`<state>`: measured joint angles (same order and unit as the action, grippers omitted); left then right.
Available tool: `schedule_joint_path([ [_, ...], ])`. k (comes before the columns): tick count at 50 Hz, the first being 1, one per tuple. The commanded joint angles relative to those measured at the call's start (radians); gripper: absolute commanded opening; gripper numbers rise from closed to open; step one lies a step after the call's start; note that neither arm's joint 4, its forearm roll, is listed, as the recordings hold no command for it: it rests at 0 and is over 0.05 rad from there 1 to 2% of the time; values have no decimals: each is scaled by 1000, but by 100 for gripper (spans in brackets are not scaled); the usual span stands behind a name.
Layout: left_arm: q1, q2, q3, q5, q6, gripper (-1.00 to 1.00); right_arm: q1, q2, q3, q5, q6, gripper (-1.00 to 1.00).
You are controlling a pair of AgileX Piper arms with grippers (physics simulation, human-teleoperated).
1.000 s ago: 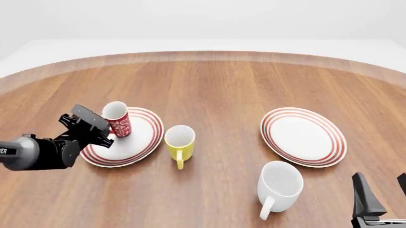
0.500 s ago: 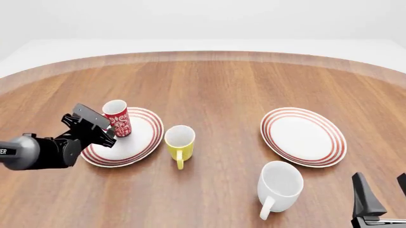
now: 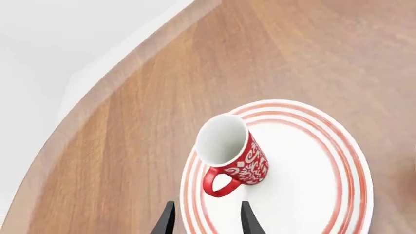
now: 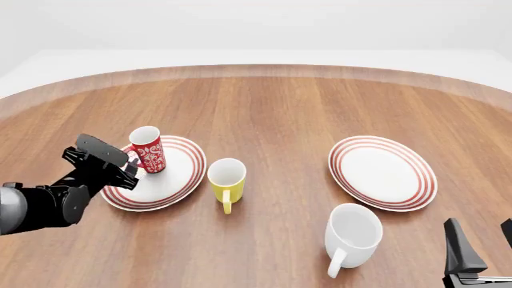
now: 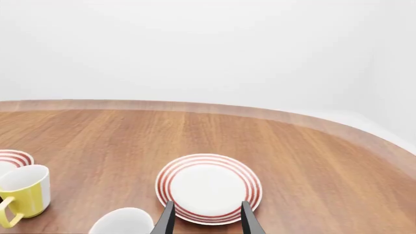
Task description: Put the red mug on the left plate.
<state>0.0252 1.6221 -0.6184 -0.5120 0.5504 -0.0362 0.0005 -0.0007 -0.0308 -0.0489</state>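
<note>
Standing upright on the left plate (image 4: 172, 180), near that plate's far-left rim, the red mug (image 4: 147, 149) turns its loop handle toward the left gripper (image 3: 203, 218). That gripper's fingers are spread apart and grip nothing, their tips just short of the handle. The yellow mug (image 4: 226, 180) sits just right of the plate. At the table's near-right corner, the right gripper (image 5: 203, 218) is parted and empty.
</note>
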Motion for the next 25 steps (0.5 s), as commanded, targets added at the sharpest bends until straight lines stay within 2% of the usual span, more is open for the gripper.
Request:
schedule_joint_path([
  [1, -17, -181, 135, -33, -23, 100, -16, 0, 0, -8, 1, 100],
  [12, -37, -410, 242, 11, -80, 100, -31, 0, 0, -18, -8, 100],
  [16, -60, -489, 287, 30, -78, 100, -43, 0, 0, -13, 2, 100],
  [20, -72, -595, 318, 86, -98, 100, -33, 0, 0, -27, -18, 100],
  [25, -103, -870, 376, 259, -170, 100, -38, 0, 0, -23, -31, 100],
])
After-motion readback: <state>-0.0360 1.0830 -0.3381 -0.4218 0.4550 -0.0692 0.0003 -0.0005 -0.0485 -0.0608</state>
